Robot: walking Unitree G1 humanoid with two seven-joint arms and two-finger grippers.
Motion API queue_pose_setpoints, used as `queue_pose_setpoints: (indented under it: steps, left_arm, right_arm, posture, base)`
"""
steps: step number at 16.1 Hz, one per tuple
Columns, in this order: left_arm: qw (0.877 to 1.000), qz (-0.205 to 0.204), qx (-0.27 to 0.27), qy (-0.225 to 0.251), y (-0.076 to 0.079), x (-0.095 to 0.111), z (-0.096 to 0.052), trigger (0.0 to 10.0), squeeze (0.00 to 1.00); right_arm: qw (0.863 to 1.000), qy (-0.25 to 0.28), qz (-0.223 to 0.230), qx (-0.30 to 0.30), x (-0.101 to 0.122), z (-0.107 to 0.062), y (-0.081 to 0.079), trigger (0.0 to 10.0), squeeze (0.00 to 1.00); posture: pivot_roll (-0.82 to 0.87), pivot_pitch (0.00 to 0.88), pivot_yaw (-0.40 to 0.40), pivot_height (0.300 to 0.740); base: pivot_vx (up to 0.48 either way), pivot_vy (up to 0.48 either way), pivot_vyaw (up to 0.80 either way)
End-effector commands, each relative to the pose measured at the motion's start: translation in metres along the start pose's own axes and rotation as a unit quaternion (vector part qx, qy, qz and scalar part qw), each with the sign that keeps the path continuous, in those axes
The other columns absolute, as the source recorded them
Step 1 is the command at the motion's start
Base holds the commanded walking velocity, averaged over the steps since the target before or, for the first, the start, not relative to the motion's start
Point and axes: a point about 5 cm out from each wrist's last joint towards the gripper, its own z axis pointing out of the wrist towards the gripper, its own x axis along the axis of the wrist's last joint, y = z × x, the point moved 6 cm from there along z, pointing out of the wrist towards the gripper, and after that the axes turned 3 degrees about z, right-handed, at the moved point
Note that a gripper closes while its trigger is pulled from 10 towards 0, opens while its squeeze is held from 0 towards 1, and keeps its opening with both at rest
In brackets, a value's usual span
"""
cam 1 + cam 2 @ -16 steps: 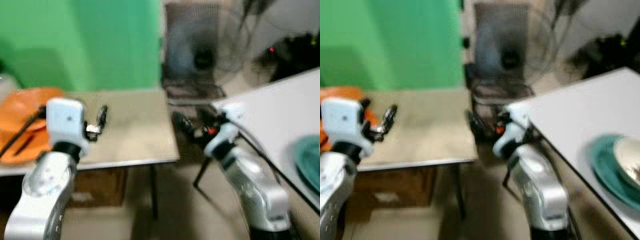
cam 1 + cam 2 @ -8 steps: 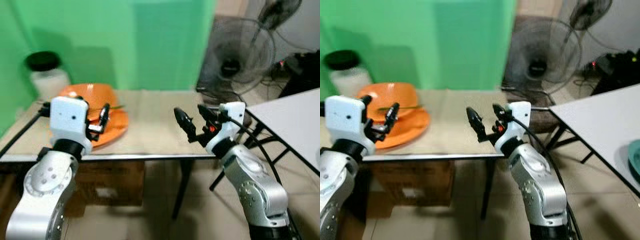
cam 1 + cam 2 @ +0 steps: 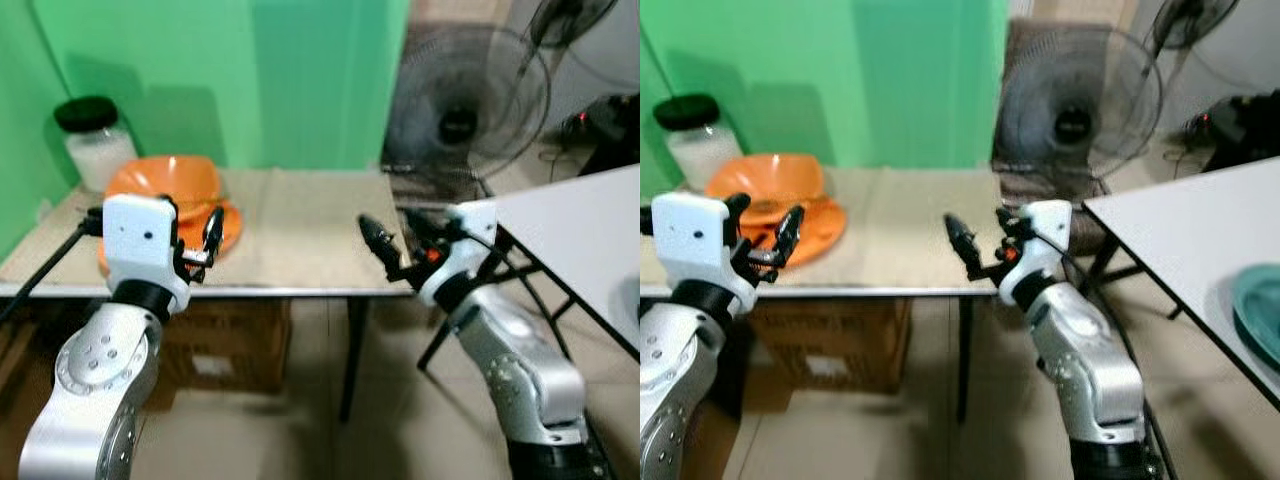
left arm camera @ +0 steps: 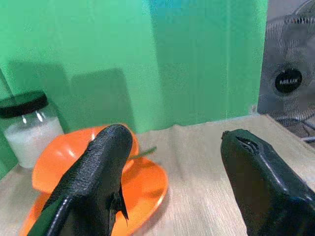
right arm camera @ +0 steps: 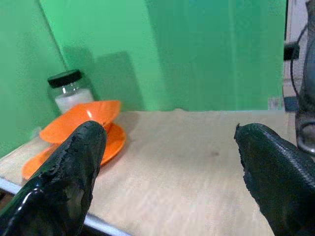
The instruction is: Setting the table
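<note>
An orange bowl (image 3: 165,180) sits on an orange plate (image 3: 825,228) at the left end of a wooden table (image 3: 300,240). A thin green stick (image 4: 143,152) pokes out between bowl and plate. My left gripper (image 4: 177,135) is open and empty, held just before the table's front edge, close to the plate. My right gripper (image 3: 398,232) is open and empty too, level with the table's right front corner. A teal plate (image 3: 1260,315) lies on a white table (image 3: 590,230) at the far right.
A glass jar (image 3: 92,140) with a black lid and white contents stands behind the bowl, against the green wall. A floor fan (image 3: 465,100) stands behind the gap between the two tables. A cardboard box (image 3: 230,350) sits under the wooden table.
The camera swung left, bringing the wooden table and orange dishes into view, then shifted slightly. Both grippers kept their open pose in front of me.
</note>
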Motion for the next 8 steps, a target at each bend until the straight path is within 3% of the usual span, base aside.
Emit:
queue_pose_setpoints:
  steps: [1, 2, 3, 8]
  left_arm:
    - [1.0, 0.01, 0.016, -0.007, -0.008, -0.003, 0.0, 10.0, 0.0]
    - [1.0, 0.01, 0.016, -0.006, -0.009, -0.003, 0.0, 10.0, 0.0]
    - [1.0, 0.009, 0.016, -0.004, -0.01, -0.003, -0.001, 10.0, 0.0]
    - [1.0, 0.01, 0.014, -0.006, -0.01, -0.004, -0.001, 10.0, 0.0]
  right_arm:
    - [0.999, -0.014, 0.003, 0.032, -0.005, 0.005, -0.014, 10.0, 1.0]
    - [0.999, -0.02, -0.002, 0.04, -0.007, 0.006, -0.017, 10.0, 1.0]
    - [0.999, -0.024, -0.004, 0.048, -0.008, 0.007, -0.021, 10.0, 1.0]
    - [0.998, -0.026, -0.006, 0.06, -0.009, 0.011, -0.026, 10.0, 1.0]
  posture:
    - [0.05, 0.0, -0.023, 0.74]
    - [0.05, 0.0, -0.023, 0.74]
    - [0.05, 0.0, -0.025, 0.74]
    - [0.06, 0.0, -0.026, 0.74]
  base:
    - [0.0, 0.0, 0.0]
    - [0.0, 0.0, 0.0]
    - [0.0, 0.0, 0.8]
    - [0.332, 0.0, 0.8]
